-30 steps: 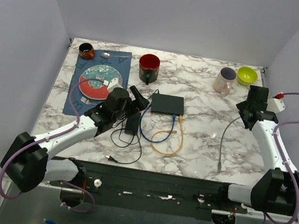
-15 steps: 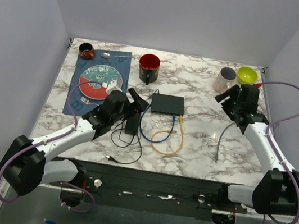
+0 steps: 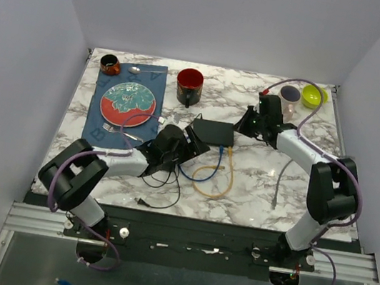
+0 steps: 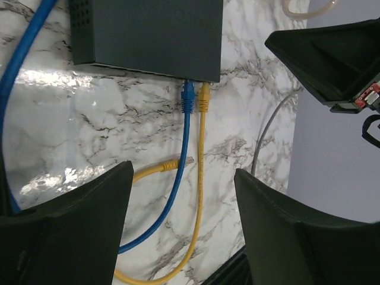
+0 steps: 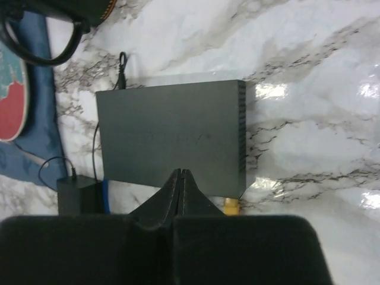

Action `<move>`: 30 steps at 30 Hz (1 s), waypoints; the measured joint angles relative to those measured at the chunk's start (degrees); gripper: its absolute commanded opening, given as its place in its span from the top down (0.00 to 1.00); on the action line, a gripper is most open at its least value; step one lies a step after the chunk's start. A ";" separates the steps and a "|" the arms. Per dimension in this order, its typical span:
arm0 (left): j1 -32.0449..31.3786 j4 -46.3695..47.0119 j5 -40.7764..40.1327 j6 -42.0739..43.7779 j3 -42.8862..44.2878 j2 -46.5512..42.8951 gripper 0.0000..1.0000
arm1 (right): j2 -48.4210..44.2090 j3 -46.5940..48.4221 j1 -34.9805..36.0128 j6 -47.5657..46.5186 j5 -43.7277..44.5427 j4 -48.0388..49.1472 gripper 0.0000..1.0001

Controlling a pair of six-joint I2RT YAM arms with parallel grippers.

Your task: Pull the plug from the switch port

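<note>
The dark switch (image 3: 213, 132) lies mid-table. A blue plug (image 4: 188, 98) and a yellow plug (image 4: 203, 98) sit side by side in its front ports, and their cables run toward the near edge. My left gripper (image 4: 182, 178) hovers open over those two cables just in front of the switch (image 4: 148, 29), with nothing between its fingers. In the top view the left gripper (image 3: 192, 140) is at the switch's near-left corner. My right gripper (image 5: 180, 172) is shut and empty above the switch (image 5: 172, 133); from above the right gripper (image 3: 246, 125) is at its right end.
A red mug (image 3: 189, 84) stands behind the switch. A pink mug (image 3: 287, 101) and a green bowl (image 3: 314, 96) are at the back right. A plate (image 3: 128, 101) rests on a blue mat (image 3: 98, 131) at the left. A loose grey cable (image 3: 282, 179) lies at the right, a black cable (image 3: 156, 194) near the front.
My right arm swung left from the table's right side to the switch, and its jaws shut. My left gripper slid closer to the switch's front and narrowed slightly.
</note>
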 measured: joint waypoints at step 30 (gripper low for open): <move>2.45 -5.68 5.05 -0.02 12.63 18.88 0.57 | 29.38 31.82 -0.15 3.13 1.33 -10.80 0.99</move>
